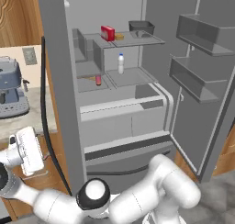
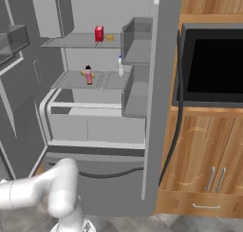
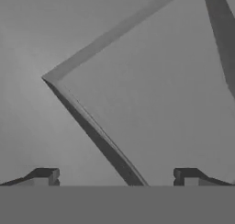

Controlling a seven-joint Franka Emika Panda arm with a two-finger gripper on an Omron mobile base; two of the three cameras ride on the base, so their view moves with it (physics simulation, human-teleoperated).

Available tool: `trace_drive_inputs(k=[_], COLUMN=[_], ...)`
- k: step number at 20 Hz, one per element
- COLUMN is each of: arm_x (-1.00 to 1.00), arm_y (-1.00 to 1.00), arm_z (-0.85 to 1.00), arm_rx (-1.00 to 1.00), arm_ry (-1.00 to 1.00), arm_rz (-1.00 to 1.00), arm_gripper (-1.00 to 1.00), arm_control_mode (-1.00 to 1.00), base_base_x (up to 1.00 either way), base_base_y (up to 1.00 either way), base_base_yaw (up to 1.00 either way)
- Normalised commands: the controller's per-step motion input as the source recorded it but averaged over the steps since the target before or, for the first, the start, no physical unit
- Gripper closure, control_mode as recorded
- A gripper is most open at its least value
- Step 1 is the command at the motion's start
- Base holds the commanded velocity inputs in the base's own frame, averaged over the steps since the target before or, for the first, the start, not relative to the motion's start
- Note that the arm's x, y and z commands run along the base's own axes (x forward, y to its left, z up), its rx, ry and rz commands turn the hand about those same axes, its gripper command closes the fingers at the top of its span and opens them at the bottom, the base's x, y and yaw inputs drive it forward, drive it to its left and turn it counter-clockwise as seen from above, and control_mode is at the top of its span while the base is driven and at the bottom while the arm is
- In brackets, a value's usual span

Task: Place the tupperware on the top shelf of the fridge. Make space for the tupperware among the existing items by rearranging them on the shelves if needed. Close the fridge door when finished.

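Okay, hand spread wide, holding nothing, down low by the fridge's outer wall. Dark grey rectangular plastic tupperware tub sits on the thin pale grey top shelf, well above and ahead of the hand. Probably light, rigid, slick; grip across its short walls.

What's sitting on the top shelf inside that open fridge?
On the top shelf stand a red box, a small yellowish piece and a dark tub at the back. The tub's walls hide whatever is inside it.
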Motion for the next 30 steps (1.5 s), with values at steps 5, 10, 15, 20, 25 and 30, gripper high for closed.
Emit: trace_drive_inputs(k=[5,10,15,20,25,30], arm_x=[-0.20,0.00,-0.01,0.17,0.49,0.70], arm_y=[-1.00,-1.00,-1.00,-1.00,-1.00,-0.98], arm_z=[0.00,0.00,-0.08,-0.02,0.00,0.00], arm_rx=[0.01,0.14,0.25,0.28,0.28,0.29], arm_ry=[-0.04,-0.20,-0.31,-0.37,-0.52,-0.53], arm_rz=[-0.25,-0.02,0.13,0.37,0.51,0.52], arm_gripper=[-1.00,-1.00,-1.00,-1.00,-1.00,-1.00], arm_control_mode=[-1.00,-1.00,-1.00,-1.00,-1.00,-1.00], base_base_x=[0.00,0.00,0.00,0.00,0.00,0.00], base_base_y=[0.00,0.00,0.00,0.00,0.00,0.00], base_base_yaw=[0.00,0.00,0.00,0.00,0.00,0.00])
